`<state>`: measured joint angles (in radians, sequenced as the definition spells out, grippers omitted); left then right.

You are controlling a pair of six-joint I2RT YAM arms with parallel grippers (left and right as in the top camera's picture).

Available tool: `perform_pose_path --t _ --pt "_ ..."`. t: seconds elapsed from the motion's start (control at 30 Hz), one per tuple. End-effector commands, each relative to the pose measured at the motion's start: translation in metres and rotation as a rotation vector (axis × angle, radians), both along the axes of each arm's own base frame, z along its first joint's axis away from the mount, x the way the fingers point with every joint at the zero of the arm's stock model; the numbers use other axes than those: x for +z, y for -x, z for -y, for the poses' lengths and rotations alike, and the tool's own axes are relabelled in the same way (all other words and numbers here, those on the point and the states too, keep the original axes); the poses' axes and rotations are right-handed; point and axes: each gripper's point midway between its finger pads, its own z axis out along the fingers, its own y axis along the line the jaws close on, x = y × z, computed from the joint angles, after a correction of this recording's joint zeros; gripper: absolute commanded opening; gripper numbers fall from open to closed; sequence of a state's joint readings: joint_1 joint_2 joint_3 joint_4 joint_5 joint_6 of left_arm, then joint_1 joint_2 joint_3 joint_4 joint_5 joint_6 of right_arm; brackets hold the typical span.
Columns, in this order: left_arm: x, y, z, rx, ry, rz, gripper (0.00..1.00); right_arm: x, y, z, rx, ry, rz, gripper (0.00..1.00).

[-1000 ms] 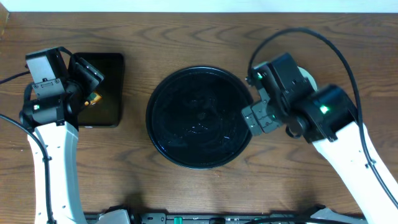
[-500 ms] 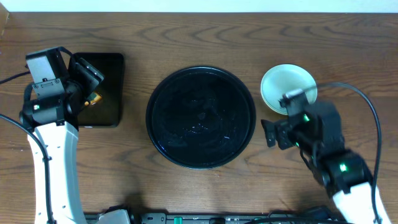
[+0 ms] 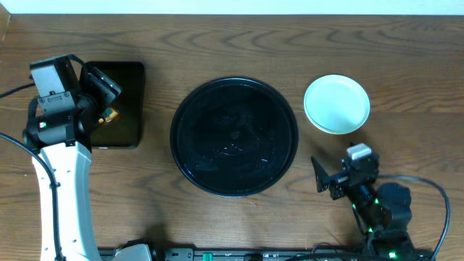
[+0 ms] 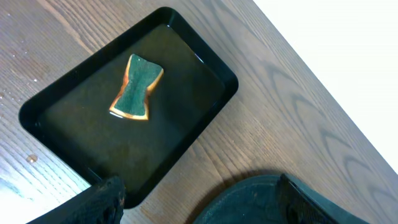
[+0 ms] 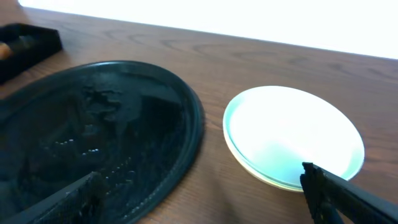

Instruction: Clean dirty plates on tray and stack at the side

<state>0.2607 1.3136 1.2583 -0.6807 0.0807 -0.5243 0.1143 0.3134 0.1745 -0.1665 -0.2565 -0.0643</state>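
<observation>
I can read no text, label, brand or number on the tray (image 3: 234, 138), the plates (image 3: 336, 104) or the rectangular tray (image 3: 127, 80); fine print is perhaps lost to blur.

A: Where are the plates (image 3: 336, 104)?
B: I see them stacked just right of the tray (image 3: 234, 136), not touching it: clean mint-blue on top, yellow rim beneath.
A: The tray?
B: Round, glossy black, wet-streaked, lying flat.

Brown table (image 3: 232, 40): wood w/ clear grain, matt. Large round black tray (image 3: 175, 138): glossy, streaky reflections, looks plastic. Pale mint and yellow round plates (image 3: 336, 104): smooth, slight sheen. Small rect. black tray (image 4: 186, 118): smooth, semi-gloss. Green-orange sponge (image 4: 137, 87): matt, coarse.
</observation>
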Motion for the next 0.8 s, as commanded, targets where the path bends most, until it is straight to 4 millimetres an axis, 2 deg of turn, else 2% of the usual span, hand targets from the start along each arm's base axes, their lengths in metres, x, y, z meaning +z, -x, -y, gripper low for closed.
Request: perform_pose_path --t 0.0,0.3,0.53,0.77 --pt "0.003 -0.001 0.000 0.001 0.006 0.008 0.78 -0.004 0.003 0.001 0.014 -0.004 0.041 0.99" --pt "0.003 -0.001 0.000 0.001 0.006 0.008 0.78 0.000 -0.001 0.016 -0.052 -0.006 0.185 0.99" --pt "0.003 -0.001 0.000 0.001 0.006 0.008 0.78 0.023 0.000 0.035 -0.145 0.004 0.294 0.99" --pt "0.003 -0.001 0.000 0.001 0.006 0.008 0.78 0.011 -0.003 0.058 -0.277 0.031 0.245 0.99"
